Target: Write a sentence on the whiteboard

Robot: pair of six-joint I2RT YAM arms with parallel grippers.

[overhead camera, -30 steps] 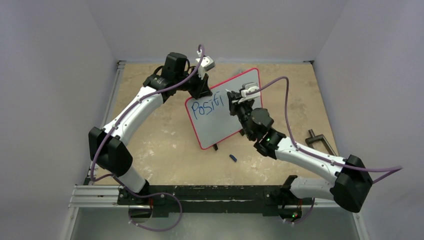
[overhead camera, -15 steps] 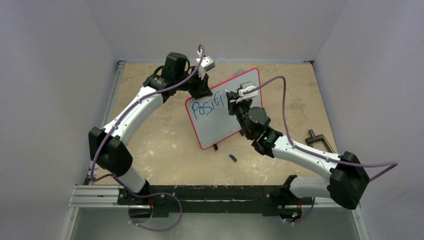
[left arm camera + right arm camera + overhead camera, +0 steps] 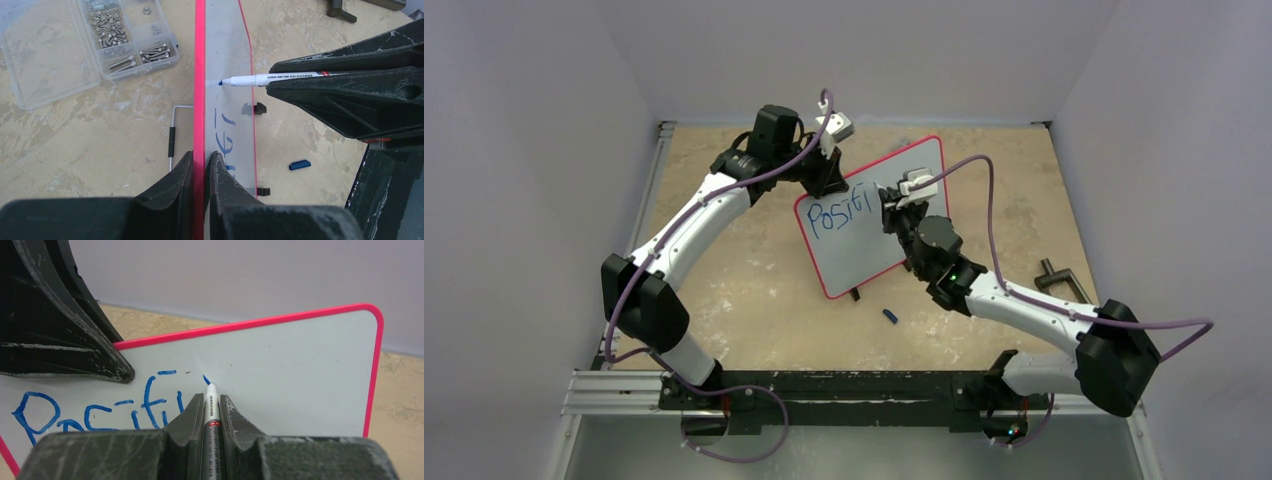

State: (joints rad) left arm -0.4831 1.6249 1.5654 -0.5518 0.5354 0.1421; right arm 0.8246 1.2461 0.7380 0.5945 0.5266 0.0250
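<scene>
Two arms work over the tan surface [image 3: 754, 290]. The left arm [image 3: 694, 225] reaches to the one whiteboard [image 3: 874, 215], which stands on edge mid-surface, and the left jaws are pinched shut on its red top frame [image 3: 199, 75].

Only the left wrist view shows what lies behind the board: one clear parts box [image 3: 60, 50] with screws in its compartments, and one bent metal rod [image 3: 171, 140] with a black sleeve. That view also shows two black clip feet [image 3: 259, 108] on the board's front side, as does the top view.

Blue handwriting reads roughly "Positi". The right wrist view shows a short fresh stroke at the tip of the one marker [image 3: 211, 405], which touches the white face. The right jaws are closed tight on the marker's barrel.

One blue cap [image 3: 890, 316] lies on the surface near the board's foot. The right arm [image 3: 1024, 310] angles in from the right. Beyond it, one black clamp [image 3: 1064, 283] lies near the right wall.
</scene>
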